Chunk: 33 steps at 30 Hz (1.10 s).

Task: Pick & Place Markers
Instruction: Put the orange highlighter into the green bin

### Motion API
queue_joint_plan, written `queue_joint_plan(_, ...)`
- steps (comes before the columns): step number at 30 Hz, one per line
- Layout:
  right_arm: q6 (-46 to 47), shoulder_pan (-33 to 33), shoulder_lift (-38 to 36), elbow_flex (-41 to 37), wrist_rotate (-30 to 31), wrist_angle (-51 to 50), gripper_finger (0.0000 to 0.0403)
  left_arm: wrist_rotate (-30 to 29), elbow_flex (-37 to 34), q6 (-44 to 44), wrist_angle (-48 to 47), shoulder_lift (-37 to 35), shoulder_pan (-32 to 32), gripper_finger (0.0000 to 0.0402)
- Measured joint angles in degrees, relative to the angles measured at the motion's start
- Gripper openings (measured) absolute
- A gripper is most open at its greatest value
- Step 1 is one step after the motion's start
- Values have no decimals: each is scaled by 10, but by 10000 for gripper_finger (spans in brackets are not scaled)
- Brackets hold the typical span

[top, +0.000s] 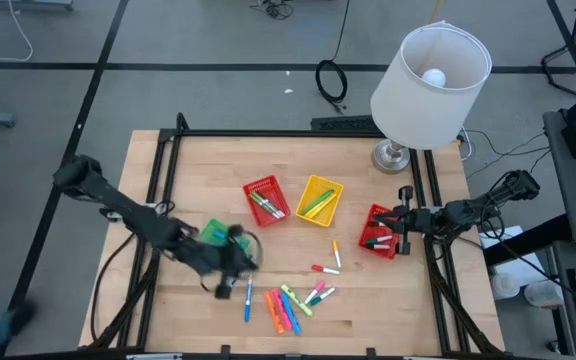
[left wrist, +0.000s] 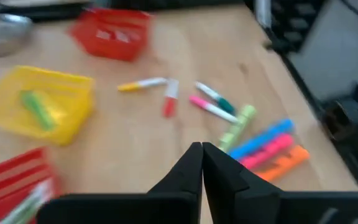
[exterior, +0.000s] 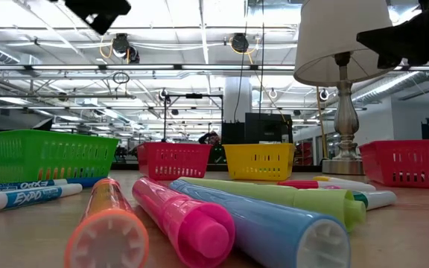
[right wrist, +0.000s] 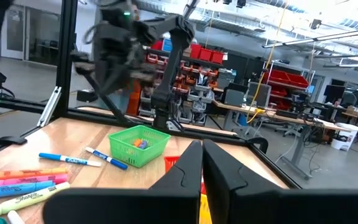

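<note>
Yellow basket holds green markers; red basket perhaps several.

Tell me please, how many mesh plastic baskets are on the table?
4: green mesh plastic basket at left, red basket and yellow basket mid-table, another red basket at right.

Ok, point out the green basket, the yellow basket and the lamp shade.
green basket [right wrist: 138, 145], right wrist view, on its front mesh wall.
yellow basket [top: 332, 187], high view, on its far rim.
lamp shade [top: 408, 100], high view, on its outer side.
</note>
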Motion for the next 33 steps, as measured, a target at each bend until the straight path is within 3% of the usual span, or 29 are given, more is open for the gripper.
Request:
queue_joint_plan(5,15,0,1,0,0,3,0,65,126,29,-63,115,0,13)
queue_joint_plan(10,28,0,2,0,0,3,0,74,231,96,-105,213,-9,18)
queue_joint_plan(17,29,0,2,0,0,2,0,203,348,91,-184,323,-8,98)
queue_joint_plan(25,45,0,3,0,0,1,0,211,371,153,-240,392,-19,186)
queue_joint_plan(33,38,0,6,0,0,2,0,197,371,199,-242,414,-25,187)
